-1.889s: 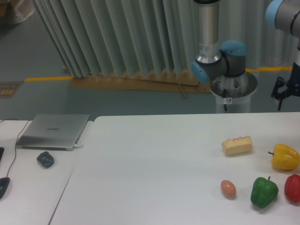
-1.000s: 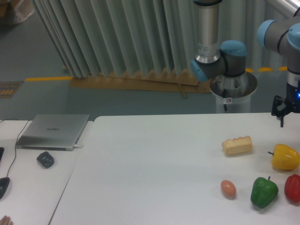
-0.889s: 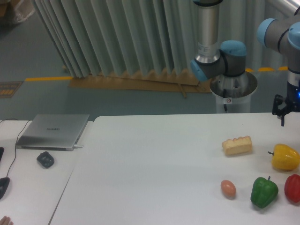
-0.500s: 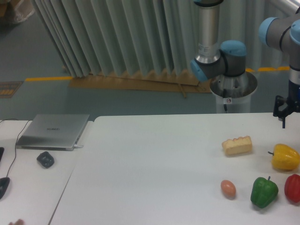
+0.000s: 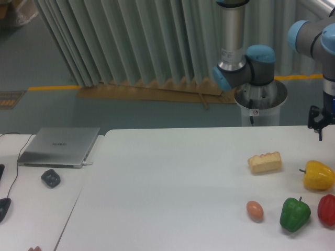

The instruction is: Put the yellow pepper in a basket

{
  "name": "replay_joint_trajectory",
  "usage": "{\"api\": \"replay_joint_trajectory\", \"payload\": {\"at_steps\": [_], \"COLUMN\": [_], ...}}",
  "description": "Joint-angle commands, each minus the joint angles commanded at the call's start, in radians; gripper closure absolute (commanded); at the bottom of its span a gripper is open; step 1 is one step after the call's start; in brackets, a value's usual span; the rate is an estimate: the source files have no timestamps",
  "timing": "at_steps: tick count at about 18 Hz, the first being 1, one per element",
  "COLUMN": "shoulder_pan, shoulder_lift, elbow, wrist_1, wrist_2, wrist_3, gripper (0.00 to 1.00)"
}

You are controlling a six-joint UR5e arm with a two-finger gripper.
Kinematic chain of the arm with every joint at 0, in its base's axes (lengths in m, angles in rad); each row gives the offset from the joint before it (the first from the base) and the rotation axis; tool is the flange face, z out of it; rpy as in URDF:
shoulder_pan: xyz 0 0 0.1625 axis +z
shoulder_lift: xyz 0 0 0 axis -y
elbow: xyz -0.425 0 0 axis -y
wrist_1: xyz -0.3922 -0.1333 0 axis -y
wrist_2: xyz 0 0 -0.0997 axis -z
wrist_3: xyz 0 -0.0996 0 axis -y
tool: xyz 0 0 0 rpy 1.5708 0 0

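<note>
Beside yellow pepper (image 5: pixel 318 175): bread (image 5: pixel 265 162), green pepper (image 5: pixel 294 214); jaws above, state unclear.

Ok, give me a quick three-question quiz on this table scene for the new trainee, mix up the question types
1. True or false: the hand already holds the yellow pepper.
2. Which item lies nearest the egg? A) laptop B) green pepper C) bread
3. Fill in: the red pepper sits at the table's ___ edge in the picture.

Key: 1 false, the hand hangs above and apart from it. 2 B. 3 right.
</note>
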Motion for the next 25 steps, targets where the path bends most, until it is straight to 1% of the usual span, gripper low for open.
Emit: {"api": "replay_joint_trajectory", "payload": {"at_steps": [5, 22, 25], "shoulder_pan": [0.002, 0.0, 0.0], "shoulder_lift": [-0.002, -0.002, 0.0], "elbow": [-0.002, -0.008, -0.02], "wrist_1": [0.011, 0.0, 0.0], "wrist_2": [-0.028, -0.017, -0.015], "wrist_3": [-0.005, 0.002, 0.002], "gripper": [0.0, 0.0, 0.0]}}
